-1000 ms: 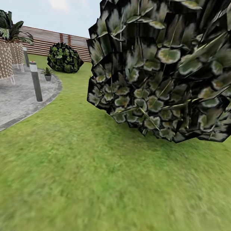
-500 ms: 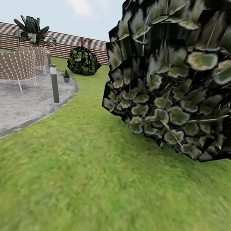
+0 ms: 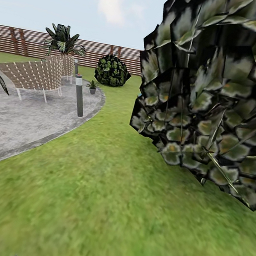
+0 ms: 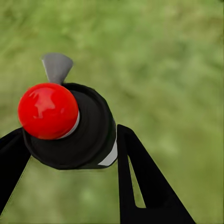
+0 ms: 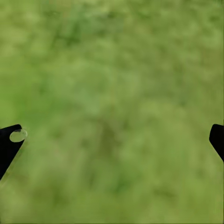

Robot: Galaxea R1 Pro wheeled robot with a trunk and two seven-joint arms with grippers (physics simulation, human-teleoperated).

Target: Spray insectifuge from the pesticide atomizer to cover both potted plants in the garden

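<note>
In the left wrist view my left gripper (image 4: 70,135) is shut on the pesticide atomizer (image 4: 88,135). I see it end-on: a dark round body, a red ball top, a grey nozzle and a sliver of white label. Blurred lawn lies below it. My right gripper (image 5: 114,135) is open over grass, its black fingertips (image 5: 11,137) far apart with nothing between them. In the head view one small potted plant (image 3: 93,86) in a grey pot stands far off at the edge of the stone patio (image 3: 16,121). The second potted plant is out of view.
A big dark leafy bush (image 3: 217,97) looms close on the right. A grey bollard light (image 3: 79,95) and wicker chairs (image 3: 32,73) stand on the patio. A smaller bush (image 3: 112,70), a palm (image 3: 63,41) and the slat fence (image 3: 17,40) lie beyond. Open lawn (image 3: 103,199) stretches ahead.
The head camera has swung left, so the patio, chairs, bollard and far bush now sit further right in the picture and the big bush fills the right edge.
</note>
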